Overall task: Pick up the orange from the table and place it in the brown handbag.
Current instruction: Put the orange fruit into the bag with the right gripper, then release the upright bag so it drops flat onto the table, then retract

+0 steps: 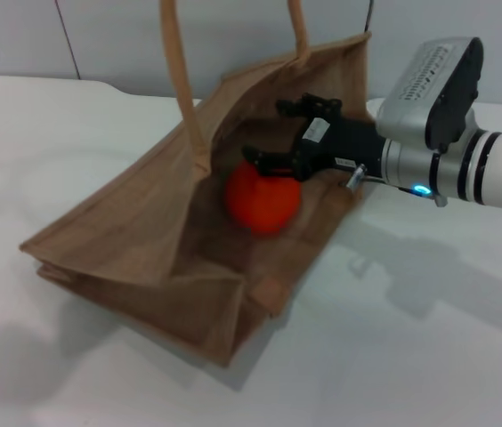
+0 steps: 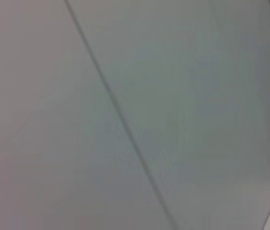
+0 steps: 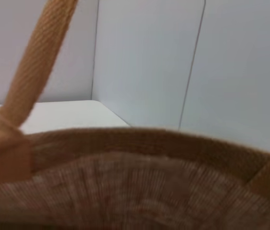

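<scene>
The brown handbag (image 1: 135,240) lies on the white table (image 1: 429,356) with its mouth turned toward my right arm. Inside it the orange (image 1: 263,202) rests on the bag's lower wall. My right gripper (image 1: 264,131) reaches into the mouth and stands open just above the orange, its lower finger (image 1: 269,160) at the fruit's top edge. The right wrist view shows the handbag's woven inner wall (image 3: 135,191) and one handle (image 3: 34,62), but no orange. My left gripper is out of view.
A second handle (image 1: 178,71) rises at the bag's back, near the grey wall (image 1: 233,27). The left wrist view shows only wall panels (image 2: 173,96). Bare tabletop lies to the left and in front of the bag.
</scene>
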Controlling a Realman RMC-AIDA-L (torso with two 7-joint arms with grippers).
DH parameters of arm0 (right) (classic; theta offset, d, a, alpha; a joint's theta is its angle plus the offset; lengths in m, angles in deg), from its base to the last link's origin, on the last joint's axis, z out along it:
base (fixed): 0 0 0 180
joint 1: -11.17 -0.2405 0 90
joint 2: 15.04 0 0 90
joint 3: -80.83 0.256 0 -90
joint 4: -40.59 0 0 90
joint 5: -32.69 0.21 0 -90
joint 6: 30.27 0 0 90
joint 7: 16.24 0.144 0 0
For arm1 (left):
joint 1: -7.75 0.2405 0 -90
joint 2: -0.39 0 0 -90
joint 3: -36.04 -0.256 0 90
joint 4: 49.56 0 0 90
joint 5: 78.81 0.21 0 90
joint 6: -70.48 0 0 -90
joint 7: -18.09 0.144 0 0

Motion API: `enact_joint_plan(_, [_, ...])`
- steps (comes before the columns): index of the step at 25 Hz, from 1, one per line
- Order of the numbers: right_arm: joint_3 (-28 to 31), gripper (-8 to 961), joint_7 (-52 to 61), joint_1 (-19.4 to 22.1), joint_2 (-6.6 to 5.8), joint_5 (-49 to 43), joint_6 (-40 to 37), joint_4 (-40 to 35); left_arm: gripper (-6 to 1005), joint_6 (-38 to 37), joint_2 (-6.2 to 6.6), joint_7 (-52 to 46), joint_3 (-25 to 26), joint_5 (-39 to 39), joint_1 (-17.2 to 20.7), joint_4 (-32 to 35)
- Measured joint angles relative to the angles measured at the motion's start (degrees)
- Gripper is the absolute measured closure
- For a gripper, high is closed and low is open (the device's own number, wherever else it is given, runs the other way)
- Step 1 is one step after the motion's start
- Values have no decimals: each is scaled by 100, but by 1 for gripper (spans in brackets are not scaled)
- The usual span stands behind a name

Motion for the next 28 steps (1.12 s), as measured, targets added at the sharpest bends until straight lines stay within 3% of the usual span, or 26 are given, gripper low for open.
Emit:
enact_joint_plan(3, [42,85,26,122,-53,0,0,3,891,-140,-2,-1,23,130,161,1])
enact_joint_plan(10, [371,59,173,632,-318,-11,135,1,891,-394,-4,-41,229,151,431,-3])
enact_joint_plan(18, [613,59,283,938,-546,-16,213,3,884,-729,-7,-52,264,122,599,-210])
enact_joint_plan(28, [1619,59,248,1305,-665,-52,271,2,872,-828,-17,21,318,-136,655,-746])
